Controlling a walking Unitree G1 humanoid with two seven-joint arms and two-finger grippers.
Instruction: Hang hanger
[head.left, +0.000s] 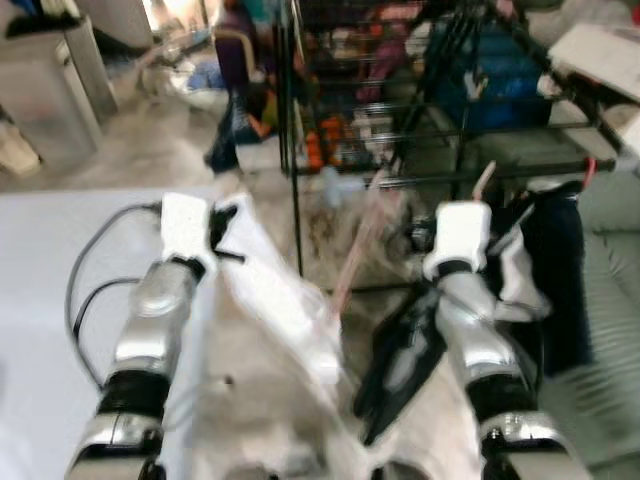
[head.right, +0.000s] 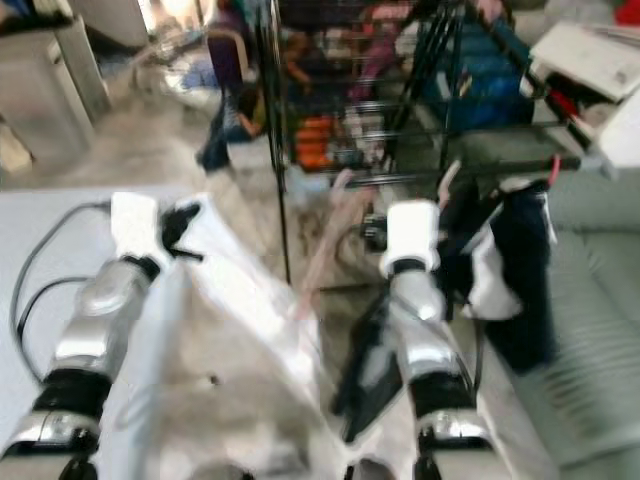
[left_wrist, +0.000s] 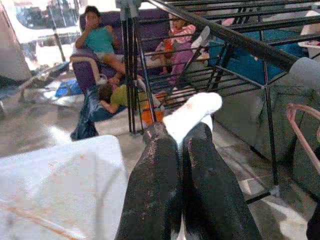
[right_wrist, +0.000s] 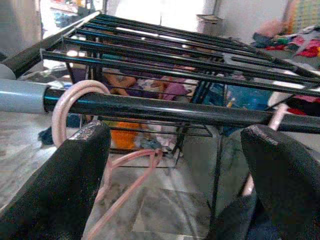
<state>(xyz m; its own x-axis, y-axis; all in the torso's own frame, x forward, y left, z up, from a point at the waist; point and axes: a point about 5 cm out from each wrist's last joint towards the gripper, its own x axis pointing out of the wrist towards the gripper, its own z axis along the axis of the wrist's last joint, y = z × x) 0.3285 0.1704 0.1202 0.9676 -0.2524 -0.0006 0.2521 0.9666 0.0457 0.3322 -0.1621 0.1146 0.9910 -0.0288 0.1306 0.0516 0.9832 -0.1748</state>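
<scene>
Two black fingers of the right gripper (right_wrist: 175, 185) stand wide apart nearest the lens, holding nothing, just under the black top rail (right_wrist: 165, 109) of the drying rack (head.left: 440, 110); the pink hanger (right_wrist: 80, 130) has its hook looped over that rail, next to a grey sleeve on the bar, and its shoulders slope down between the fingers and the floor. From the head views the hanger's pink arm hangs bare in front of a white garment (head.left: 270, 300) draped across the robot's front; the left gripper (left_wrist: 182, 165) is closed tight on a fold of that white cloth, well to the left of the rack. A dark garment (head.left: 550, 270) hangs from the rail on the right.

Judging by its thin tube, the hanger is light, stiff and rather smooth, so it may swing or slide along the rail; the hook's neck looks the surest place to grip it.
</scene>
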